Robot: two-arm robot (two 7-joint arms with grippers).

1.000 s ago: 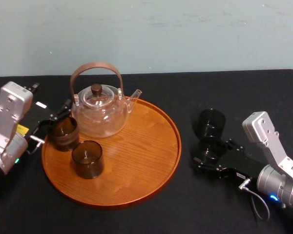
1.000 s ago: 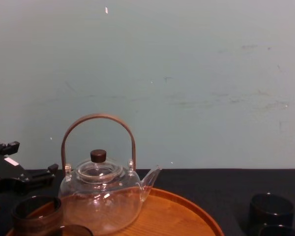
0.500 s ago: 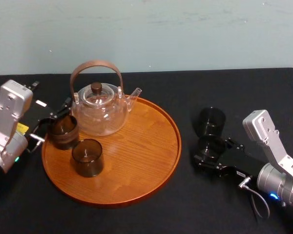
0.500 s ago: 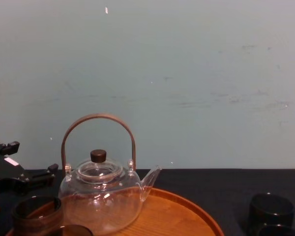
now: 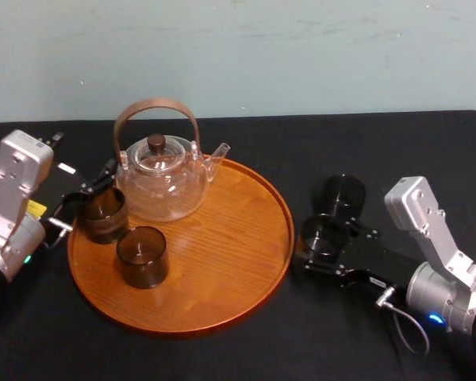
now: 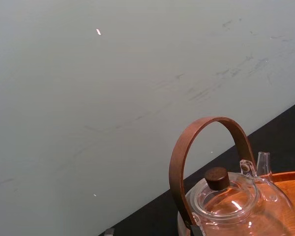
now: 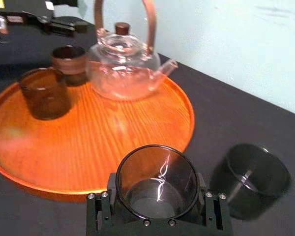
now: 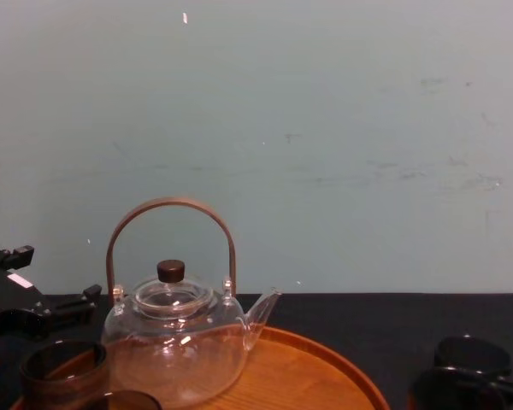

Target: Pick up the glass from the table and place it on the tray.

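Lower right, right gripper (image 5: 324,246) fingers clasp the glass (image 7: 156,182); lift clear of the tray (image 5: 288,238) rim, lower gently. Left gripper (image 5: 89,194) idle, middle left.

We see a big wall (image 8: 325,128) at the back. It is pale blue-green and flat. It has some faint grey scratches (image 8: 393,175) and one tiny white spot (image 8: 185,17) up high. Below the wall is a table (image 5: 55,349) with a black top. Its far edge makes a straight line against the wall. The light is soft and even.
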